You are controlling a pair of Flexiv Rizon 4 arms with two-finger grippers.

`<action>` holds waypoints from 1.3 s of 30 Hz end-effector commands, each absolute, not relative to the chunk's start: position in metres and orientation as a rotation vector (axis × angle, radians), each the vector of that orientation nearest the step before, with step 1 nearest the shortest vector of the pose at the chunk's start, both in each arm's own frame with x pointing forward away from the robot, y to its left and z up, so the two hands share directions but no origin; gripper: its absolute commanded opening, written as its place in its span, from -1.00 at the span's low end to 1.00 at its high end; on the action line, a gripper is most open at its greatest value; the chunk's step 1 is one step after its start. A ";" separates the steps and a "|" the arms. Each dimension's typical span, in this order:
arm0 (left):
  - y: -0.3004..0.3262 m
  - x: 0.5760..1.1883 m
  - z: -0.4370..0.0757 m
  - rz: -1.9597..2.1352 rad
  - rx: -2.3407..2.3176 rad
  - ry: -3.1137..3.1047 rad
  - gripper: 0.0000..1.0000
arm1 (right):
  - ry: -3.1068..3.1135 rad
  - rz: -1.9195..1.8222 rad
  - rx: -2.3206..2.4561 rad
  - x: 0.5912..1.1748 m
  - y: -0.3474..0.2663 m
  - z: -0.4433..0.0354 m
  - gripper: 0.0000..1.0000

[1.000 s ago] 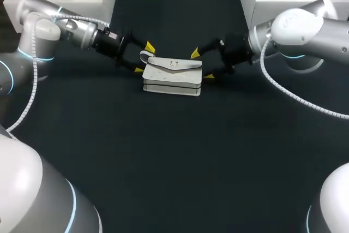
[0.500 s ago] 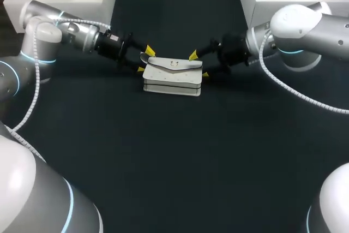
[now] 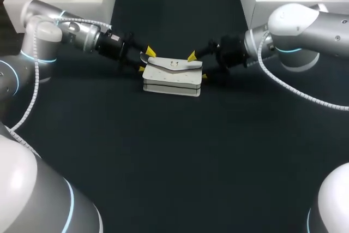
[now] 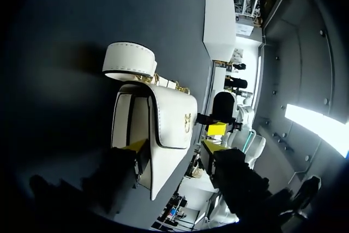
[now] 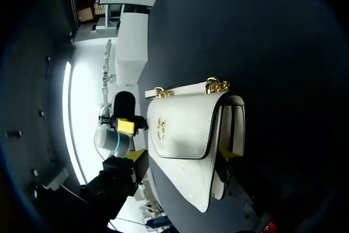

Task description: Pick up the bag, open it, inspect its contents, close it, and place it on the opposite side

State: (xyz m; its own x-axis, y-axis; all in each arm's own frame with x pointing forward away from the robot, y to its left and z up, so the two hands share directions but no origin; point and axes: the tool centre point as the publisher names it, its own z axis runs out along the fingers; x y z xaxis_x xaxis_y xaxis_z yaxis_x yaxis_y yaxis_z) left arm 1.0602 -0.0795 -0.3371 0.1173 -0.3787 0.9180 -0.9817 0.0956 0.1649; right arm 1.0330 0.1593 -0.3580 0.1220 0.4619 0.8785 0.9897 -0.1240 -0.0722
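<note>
Surface: I am working over a dark table (image 3: 163,151), with both arms reaching in toward its far middle.
Left claw: the left claw (image 3: 145,60) is standing with its fingers apart, straddling one end of the bag (image 3: 172,77). In the left wrist view one tip is sitting against the bag's side and the other is showing a gap.
Right claw: the right claw (image 3: 198,66) is also standing with its fingers apart, straddling the opposite end.
Step in hand: I am judging this as the grasp before the lift.
Doing it well: I am aiming to close both claws evenly on the body, below the flap, so that the flap is left free to open. Lifting level should stop the bag twisting between the arms.
Bag against the claws: the bag is lying flat, flap up, between the two claws, each end sitting inside a pair of fingers.
Strap: the strap loop (image 4: 130,61) is lying just beyond the bag, ahead of the left claw (image 4: 172,147) and clear of its fingers.
</note>
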 end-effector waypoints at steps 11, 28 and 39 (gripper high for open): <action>-0.081 1.067 -0.350 0.777 1.474 -1.400 -1.00 | -1.407 -0.933 -1.689 1.031 0.161 -0.367 -1.00; -0.079 1.062 -0.350 0.789 1.474 -1.425 -0.05 | -1.386 -0.958 -1.694 1.029 0.157 -0.365 0.52; -0.077 1.069 -0.356 0.805 1.499 -1.399 -0.18 | -1.321 -0.969 -1.722 1.037 0.155 -0.369 0.00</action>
State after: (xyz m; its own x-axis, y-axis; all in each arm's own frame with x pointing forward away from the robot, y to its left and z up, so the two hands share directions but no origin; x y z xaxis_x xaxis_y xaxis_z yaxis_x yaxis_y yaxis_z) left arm 1.0680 -0.0769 -0.3530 0.1428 -0.3995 0.9056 -0.9825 0.0533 0.1784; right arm 1.0361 0.1558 -0.3646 0.1815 0.4181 0.8901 0.9759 -0.1884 -0.1105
